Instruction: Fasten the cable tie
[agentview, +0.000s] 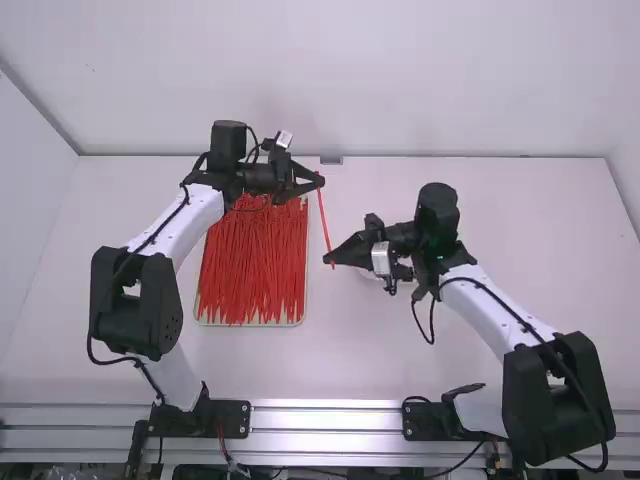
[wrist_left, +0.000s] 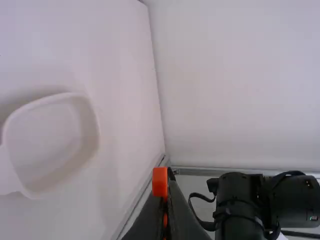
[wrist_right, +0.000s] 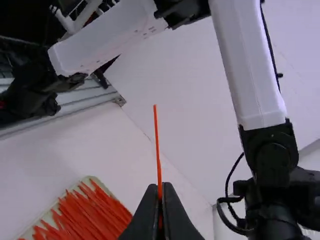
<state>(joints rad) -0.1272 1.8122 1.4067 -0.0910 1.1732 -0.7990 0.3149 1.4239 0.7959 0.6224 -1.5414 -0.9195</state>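
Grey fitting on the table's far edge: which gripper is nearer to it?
Left. The left gripper sits just in front of the grey fitting, shut on the far end of the red cable tie. The right gripper grips the tie's near end, nearer the bases.

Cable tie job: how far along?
Done: one cable tie is off the tray. In hand: left gripper pinches one end, right gripper the other, tie straight between them. Left: no loop yet, tail not threaded through the head.
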